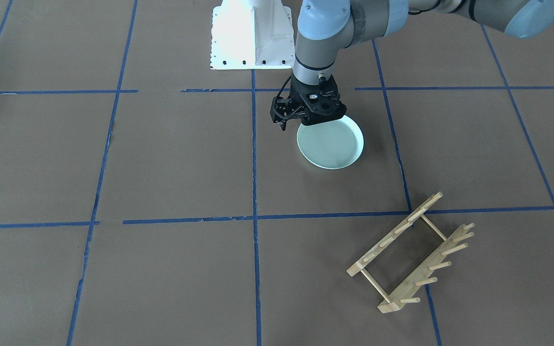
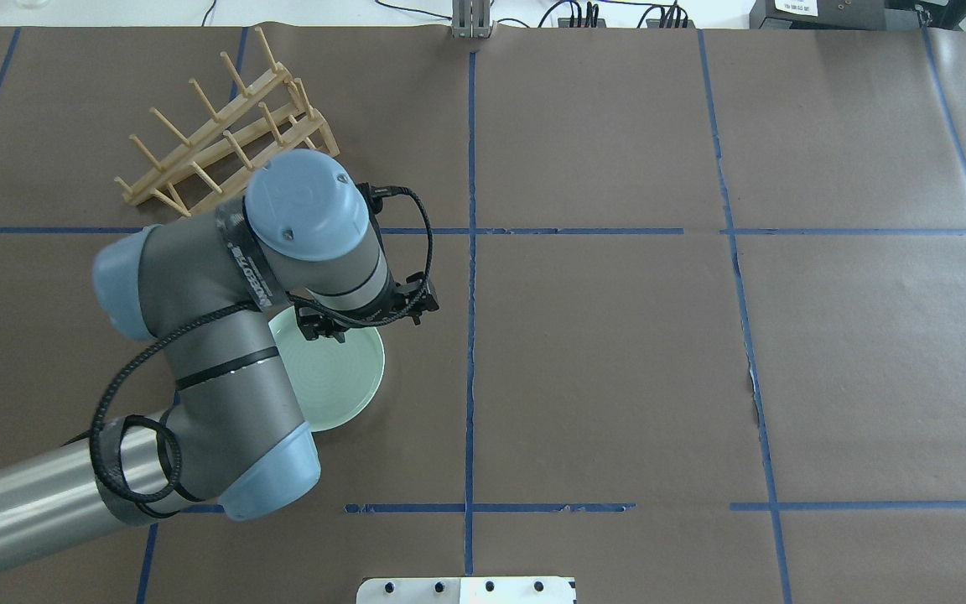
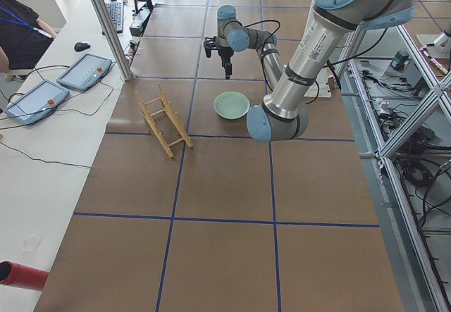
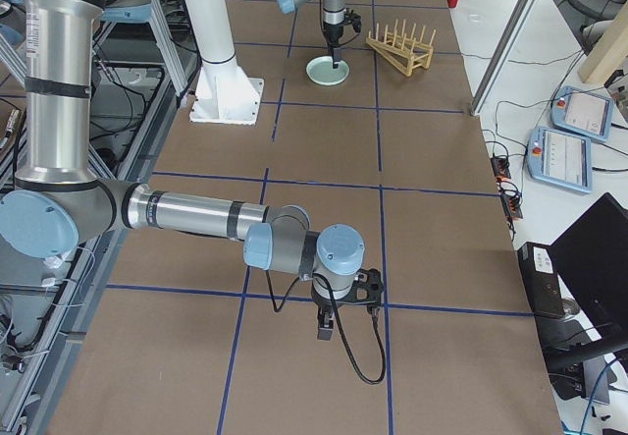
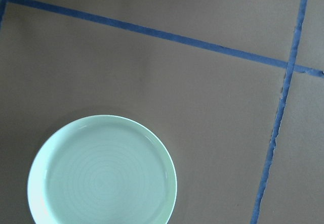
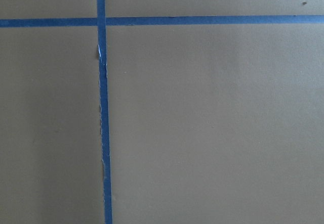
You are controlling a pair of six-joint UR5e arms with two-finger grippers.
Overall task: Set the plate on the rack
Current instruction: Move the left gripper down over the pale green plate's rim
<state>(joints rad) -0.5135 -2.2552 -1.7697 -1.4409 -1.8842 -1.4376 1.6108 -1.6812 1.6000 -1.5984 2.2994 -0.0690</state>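
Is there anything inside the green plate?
No food or anything: the plate shows only faint rings inside. In the front view the left gripper hides the part of its rim nearest the robot, so that bit cannot be seen there.

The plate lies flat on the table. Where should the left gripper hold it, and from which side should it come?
Grip the raised rim of the plate, coming straight down from above with one finger inside and one outside. It lies flat, right side up, on the table, so probably no finger could slide under its edge from the side.
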